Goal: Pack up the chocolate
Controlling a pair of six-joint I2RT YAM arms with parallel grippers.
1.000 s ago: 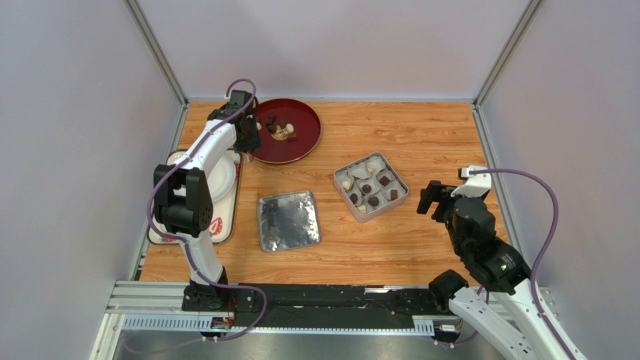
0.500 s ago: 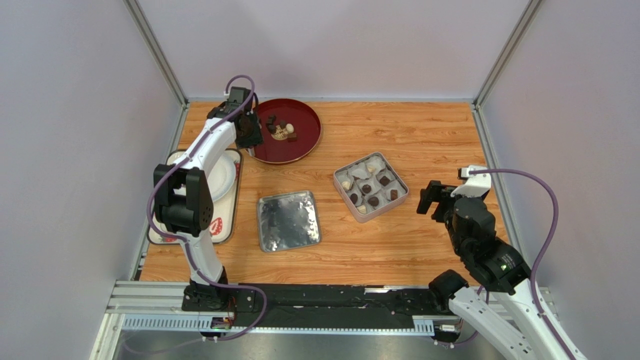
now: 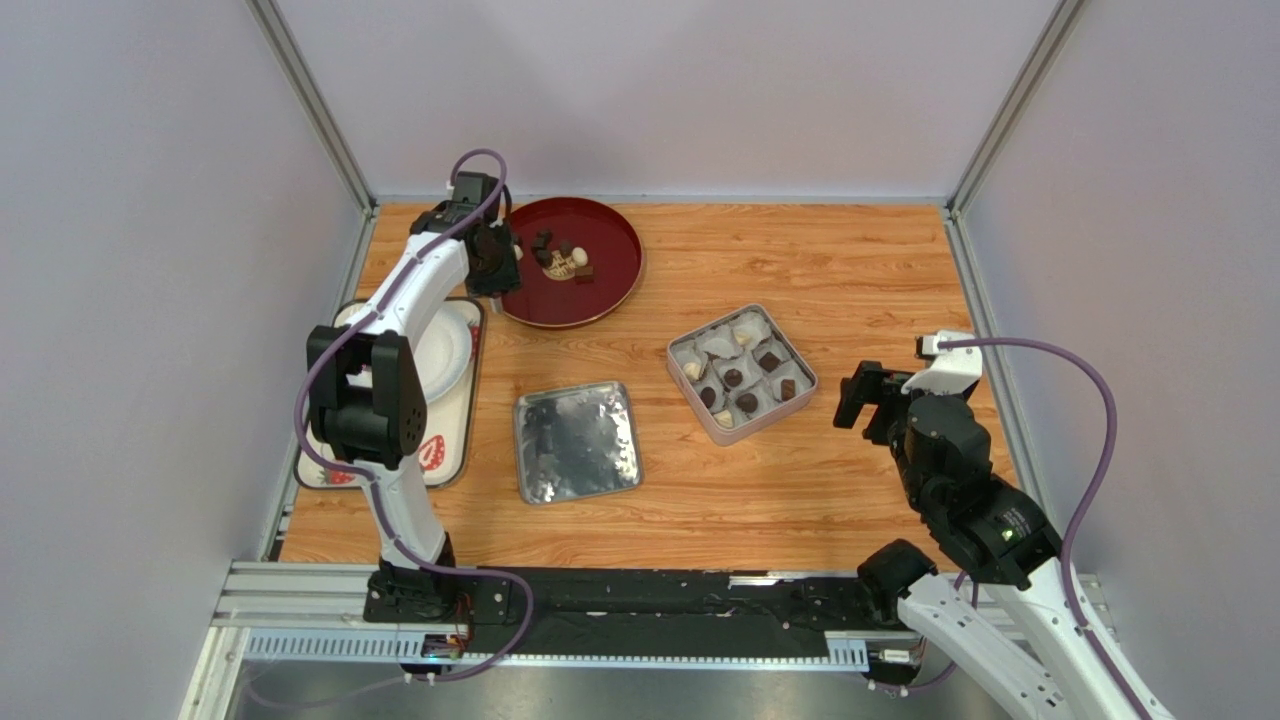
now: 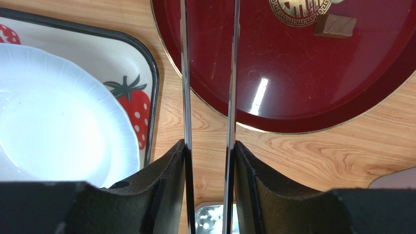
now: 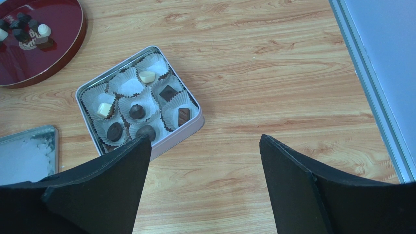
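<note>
The left gripper [image 4: 209, 7] has its two thin, mirror-bright metal fingers [image 4: 185, 73] parallel with a narrow gap between them and nothing in it. They point over the gold-lined rim of a round, glossy dark-red tray [image 4: 302, 78]. One blocky brown piece [image 4: 334, 25] lies on that tray beside a gold emblem [image 4: 299, 7]. Left of the fingers, a fluted white plate [image 4: 53, 126] sits on a strawberry-printed tray [image 4: 129, 97].

The right gripper [image 5: 204, 141] has its matte black fingers spread wide and holds nothing. It hangs over the wood-grain table [image 5: 273, 63], near a square tin [image 5: 178, 140] with rounded corners. Part of the chocolate [image 5: 137, 111] sits in the tin's pleated white paper cups [image 5: 124, 84], dark rounds and bars with three cream pieces. The rest is clustered on the red tray. A flat silver lid [image 5: 24, 156] lies near the tin.
</note>
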